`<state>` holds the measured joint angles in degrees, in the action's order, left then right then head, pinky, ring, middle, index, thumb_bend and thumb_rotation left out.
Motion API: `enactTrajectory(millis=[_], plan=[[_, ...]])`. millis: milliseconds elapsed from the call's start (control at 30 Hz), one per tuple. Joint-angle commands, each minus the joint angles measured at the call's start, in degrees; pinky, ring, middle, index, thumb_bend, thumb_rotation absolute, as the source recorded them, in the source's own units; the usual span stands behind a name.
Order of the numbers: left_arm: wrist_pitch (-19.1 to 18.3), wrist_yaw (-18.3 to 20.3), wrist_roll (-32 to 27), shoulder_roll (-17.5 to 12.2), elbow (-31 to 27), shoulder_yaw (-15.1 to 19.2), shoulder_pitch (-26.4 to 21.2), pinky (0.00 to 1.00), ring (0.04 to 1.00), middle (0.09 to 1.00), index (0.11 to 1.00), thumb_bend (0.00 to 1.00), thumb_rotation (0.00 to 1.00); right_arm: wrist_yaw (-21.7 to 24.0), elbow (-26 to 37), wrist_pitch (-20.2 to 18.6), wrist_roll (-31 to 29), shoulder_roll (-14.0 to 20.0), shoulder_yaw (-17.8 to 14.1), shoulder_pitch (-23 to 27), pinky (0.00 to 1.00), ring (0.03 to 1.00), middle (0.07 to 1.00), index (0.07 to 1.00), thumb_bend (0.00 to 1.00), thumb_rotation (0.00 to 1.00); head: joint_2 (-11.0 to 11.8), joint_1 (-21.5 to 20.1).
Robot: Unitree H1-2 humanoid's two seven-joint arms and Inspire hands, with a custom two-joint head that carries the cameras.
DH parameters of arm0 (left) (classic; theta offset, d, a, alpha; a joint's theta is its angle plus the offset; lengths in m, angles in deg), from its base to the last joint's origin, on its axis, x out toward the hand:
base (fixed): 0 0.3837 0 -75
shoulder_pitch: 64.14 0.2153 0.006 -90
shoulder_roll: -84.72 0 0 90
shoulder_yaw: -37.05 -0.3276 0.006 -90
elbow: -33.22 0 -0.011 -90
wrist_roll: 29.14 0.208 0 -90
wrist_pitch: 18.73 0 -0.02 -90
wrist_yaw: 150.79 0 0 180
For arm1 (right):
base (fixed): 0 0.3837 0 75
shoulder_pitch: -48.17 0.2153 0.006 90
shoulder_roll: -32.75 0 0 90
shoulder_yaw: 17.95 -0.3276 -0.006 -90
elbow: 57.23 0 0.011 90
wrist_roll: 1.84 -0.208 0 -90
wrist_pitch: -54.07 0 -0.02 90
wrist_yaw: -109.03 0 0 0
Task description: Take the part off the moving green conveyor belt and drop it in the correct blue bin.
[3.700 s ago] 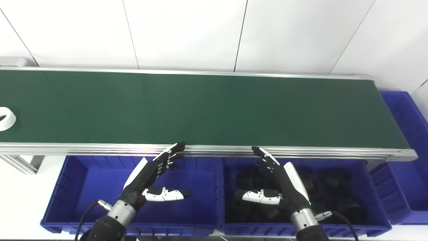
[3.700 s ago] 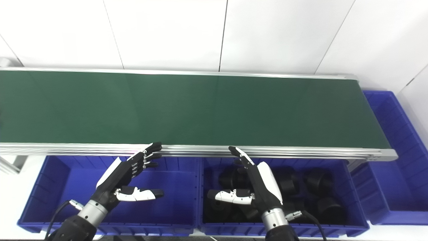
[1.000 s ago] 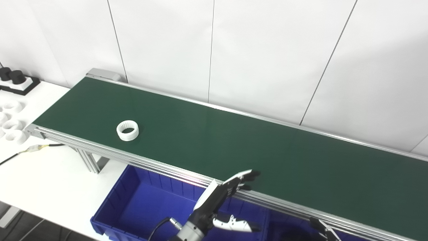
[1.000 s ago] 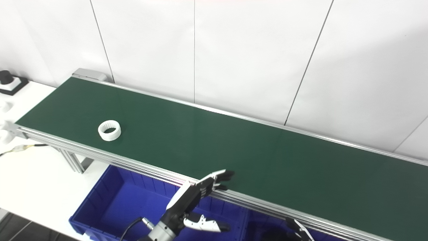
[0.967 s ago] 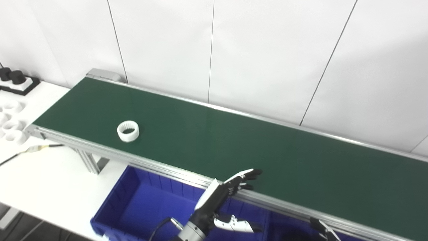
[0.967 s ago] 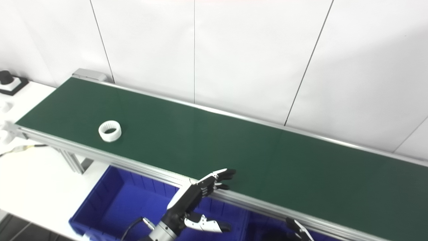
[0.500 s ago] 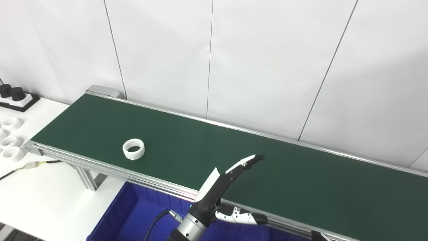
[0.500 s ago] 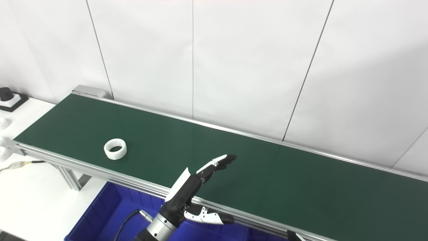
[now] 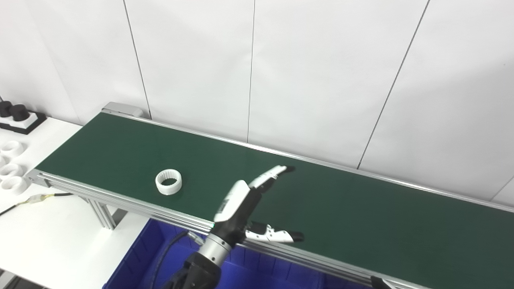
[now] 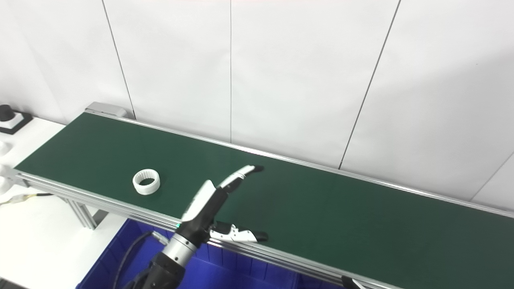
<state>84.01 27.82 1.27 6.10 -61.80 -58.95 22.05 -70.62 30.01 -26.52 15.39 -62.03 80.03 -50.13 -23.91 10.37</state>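
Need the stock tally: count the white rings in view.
5: one white ring on the green belt; four spare rings on the table at left, one cut by the frame edge. More may lie beyond the frame edge.

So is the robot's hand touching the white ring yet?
Apart. In the left eye view, bare green belt shows between the white ring and the left hand, which is open with its fingers spread.

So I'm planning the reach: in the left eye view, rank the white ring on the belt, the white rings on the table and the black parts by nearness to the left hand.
1. Ring, on the belt, left of the left hand.
2. Table rings, far left.
3. Black parts, far-left corner.
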Motion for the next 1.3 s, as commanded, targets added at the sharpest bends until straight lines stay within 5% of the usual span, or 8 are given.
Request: enactTrajectory(millis=[0,367,667,1267], plan=[[0.4,-2.2,0.8,-0.9,0.2,0.5,-1.8,0.86,0.913,0.936,0.902,0.8,0.43,-0.9,1.3,3.4,-0.3,0.0,-0.3,0.5,0.73,0.791,0.84,0.828,0.85,0.24,-0.1,0.0],[-1.3,-4.6,0.5,-2.7,6.3,2.6,-4.1,0.91,0.966,0.956,0.92,0.8,0.41,-0.3,0.2,5.4,-1.2,0.7,-0.1,0.8,0.72,0.799,0.845,0.84,0.83,0.24,-0.4,0.4],[-5.5,-8.8,3.1,-3.7,11.2,4.5,-7.1,0.81,0.91,0.957,0.926,0.8,0.32,-0.4,-0.4,6.4,-0.5,0.7,0.0,1.1,0.73,0.8,0.844,0.835,0.82,0.26,-0.3,0.6],[-12.5,-12.9,9.5,-7.0,13.4,3.1,-9.6,0.85,0.939,0.972,0.945,0.79,0.2,0.1,-0.3,6.5,-0.9,0.5,0.3,1.1,0.74,0.806,0.847,0.834,0.82,0.26,0.0,1.1]])
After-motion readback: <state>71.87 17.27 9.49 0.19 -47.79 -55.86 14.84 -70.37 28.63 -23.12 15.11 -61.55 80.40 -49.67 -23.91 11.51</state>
